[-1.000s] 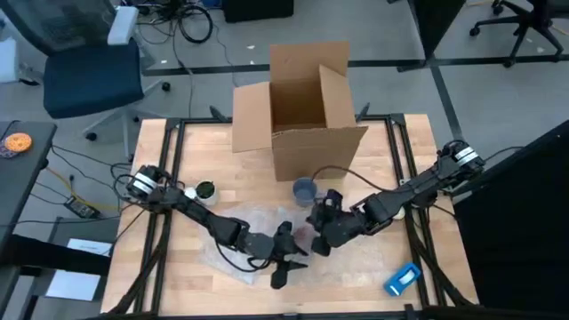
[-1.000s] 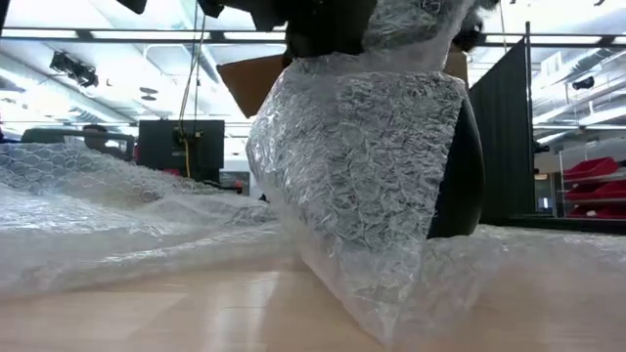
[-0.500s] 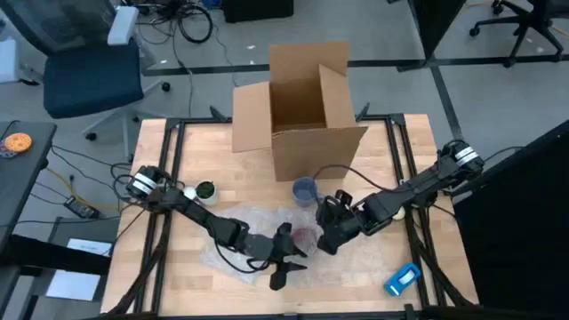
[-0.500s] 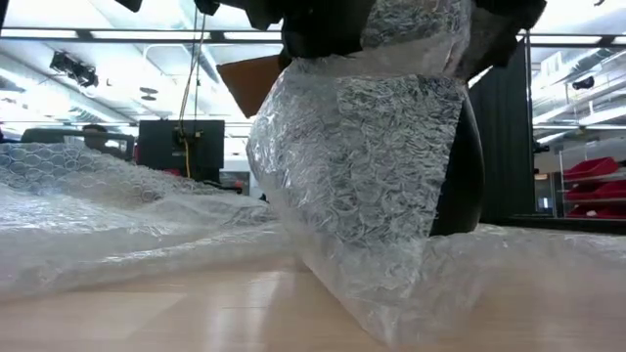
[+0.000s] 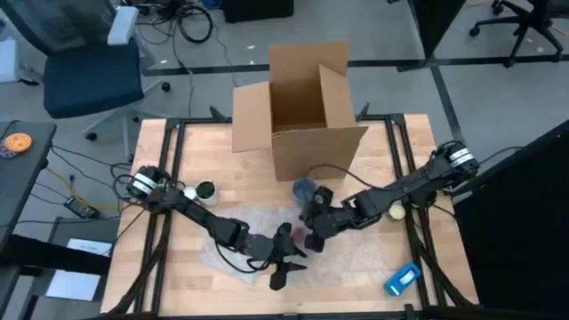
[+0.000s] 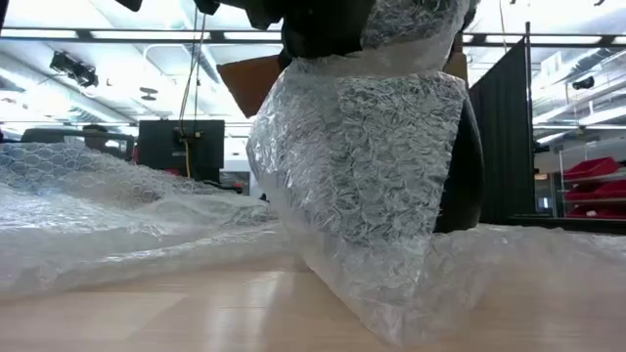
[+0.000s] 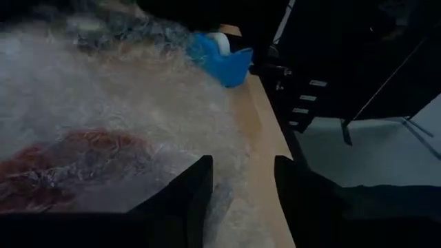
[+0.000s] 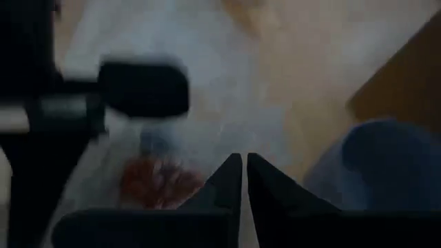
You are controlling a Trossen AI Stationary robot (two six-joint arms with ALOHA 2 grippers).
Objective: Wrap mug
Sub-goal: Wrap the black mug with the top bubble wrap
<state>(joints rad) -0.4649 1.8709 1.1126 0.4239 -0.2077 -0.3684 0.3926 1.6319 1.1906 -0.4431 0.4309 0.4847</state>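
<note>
- Right now I read the wrap (image 5: 258, 222) as light, limp and slippery; I'd pinch an edge beside the red mug (image 5: 300, 238).
- Left gripper (image 5: 286, 263) fingers apart; right gripper (image 5: 309, 233) fingers nearly together, empty.

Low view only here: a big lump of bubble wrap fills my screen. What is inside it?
Observer: The left wrist view shows something reddish under the bubble wrap; its shape is blurred.
Operator: Is anything else on the table?
Observer: A blue tape dispenser lies near the front right corner.
Operator: Where are the arms?
Observer: The left gripper and right gripper sit close together over the wrap, mid-table.
</note>
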